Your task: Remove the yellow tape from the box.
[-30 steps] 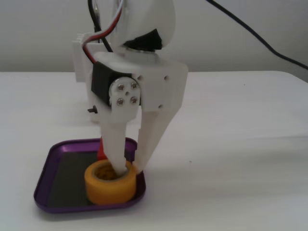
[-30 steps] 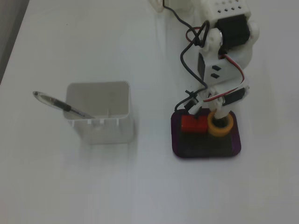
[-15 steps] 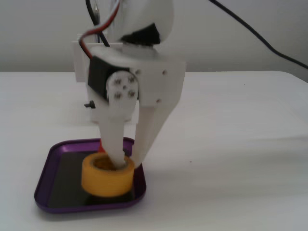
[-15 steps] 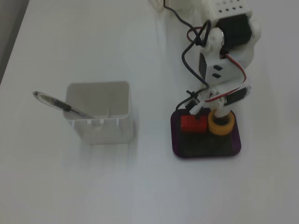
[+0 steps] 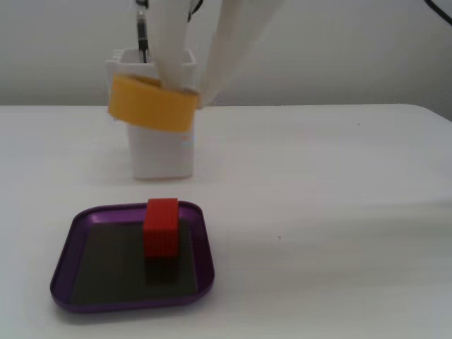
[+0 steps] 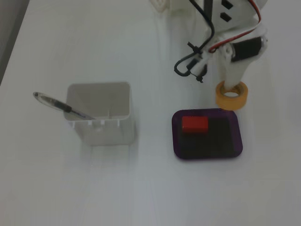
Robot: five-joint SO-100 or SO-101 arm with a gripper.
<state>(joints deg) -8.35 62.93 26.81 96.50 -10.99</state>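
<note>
Your pincer point(image 6: 230, 89) is pinching the yellow tape point(image 6: 231, 95), one finger thru its hollow centre, roll lifted off the counter point(image 6: 141, 188), just past the box point(image 6: 207, 134) rim. Red block point(image 6: 195, 124) sits inside box; white container point(image 6: 99, 113) w/ pen point(image 6: 61, 106) stands apart.

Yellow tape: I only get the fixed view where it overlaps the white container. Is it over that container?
Observer: No. In a fixed view, the yellow tape is far from the white container, just past a corner of the box.
Operator: Any of it over the box?
Observer: It looks clear of the rim. Only the red block lies inside.
Operator: Hand grip?
Observer: The hand meets the tape at its hollow centre. The fingertips are hidden.
</note>
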